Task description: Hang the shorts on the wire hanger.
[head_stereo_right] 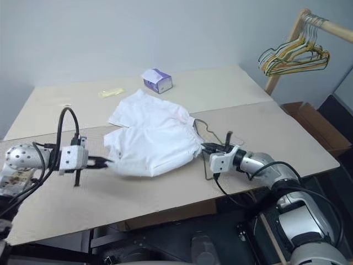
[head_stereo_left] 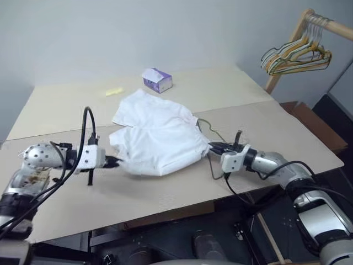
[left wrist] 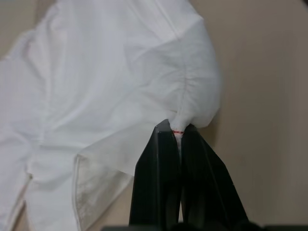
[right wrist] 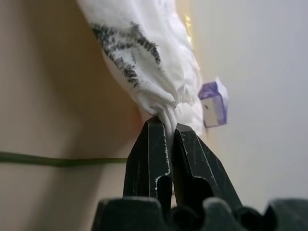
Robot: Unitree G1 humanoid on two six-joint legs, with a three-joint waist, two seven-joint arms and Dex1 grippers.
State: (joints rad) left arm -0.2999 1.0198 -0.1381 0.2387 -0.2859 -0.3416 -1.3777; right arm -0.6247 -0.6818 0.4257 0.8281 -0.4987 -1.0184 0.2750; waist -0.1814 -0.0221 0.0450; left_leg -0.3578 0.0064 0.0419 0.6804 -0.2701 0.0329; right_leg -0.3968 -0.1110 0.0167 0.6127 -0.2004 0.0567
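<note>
1. Shorts [head_stereo_left: 157,135] are at the middle of the cardboard-covered table [head_stereo_left: 55,105]; you are holding them low over it at both ends.
2. Your left gripper [head_stereo_left: 115,162] sits at about 9 o'clock of the cloth, fingers clenched on a pinch of white fabric, which the left wrist view shows bunched at the black tips.
3. Your right gripper [head_stereo_left: 212,147] sits at about 3 o'clock of the cloth, fingers clamped on the gathered waistband; dark marks show on the cloth just past the tips in the right wrist view.
4. The wire hanger [head_stereo_left: 207,126] lies on the table at 3 o'clock of the shorts, partly under their edge, its thin wire showing beside your right gripper.
5. A purple tissue box [head_stereo_left: 157,80] stands at 12 o'clock of the shorts, well apart.
6. A bunch of coloured hangers [head_stereo_left: 295,58] hangs on a wooden rack [head_stereo_left: 287,49] at about 2 o'clock, off the table.
</note>
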